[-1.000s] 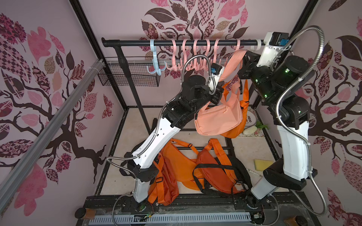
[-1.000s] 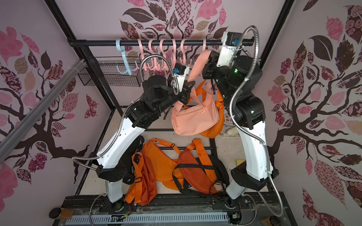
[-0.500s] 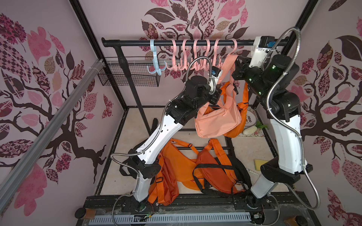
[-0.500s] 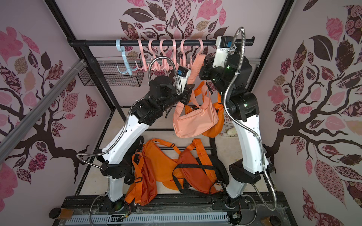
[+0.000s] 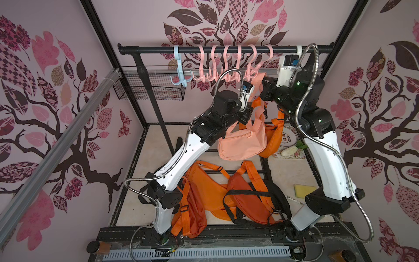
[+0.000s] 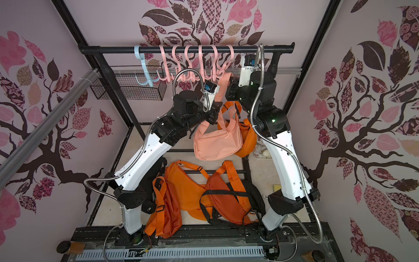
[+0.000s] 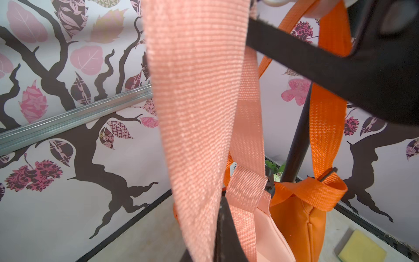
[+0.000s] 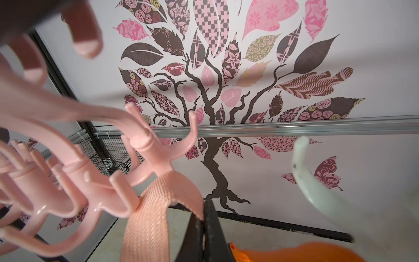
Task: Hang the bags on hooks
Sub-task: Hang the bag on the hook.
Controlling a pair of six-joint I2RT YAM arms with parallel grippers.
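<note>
Your peach fabric bag (image 5: 242, 141) (image 6: 216, 143) hangs in mid-air between the two arms, clear of the beige counter (image 5: 154, 158) and just in front of a bright orange bag (image 5: 271, 140) hanging behind it.

The peach webbing strap (image 5: 257, 87) (image 7: 197, 113) (image 8: 156, 215) rises from the bag to the lower end of the last pink plastic hook (image 5: 254, 69) (image 8: 156, 156) on the black rail (image 5: 158, 49).

Your right gripper (image 8: 203, 217) (image 5: 264, 81) has its jaws clamped on the top of the strap. In the right wrist view the strap's fold touches the hook's base and one prong. You cannot tell from any view whether the strap sits over a prong or only leans against it, because the nearer hooks are blurred.

Your left gripper (image 5: 247, 113) (image 7: 223, 229) is lower down the strap, near the bag, with its jaws together on the webbing. Only one dark finger (image 7: 224, 240) shows in the left wrist view. The strap fills the middle of that picture. In both top views the arm's own wrist hides this grip.

A white hook (image 8: 317, 188) curves in beside the pink one, out of focus. More orange bags (image 5: 210, 188) lie in a heap on the counter between the arm bases, partly hidden by the left arm. A yellow sponge (image 5: 303, 189) lies near the right arm.
</note>
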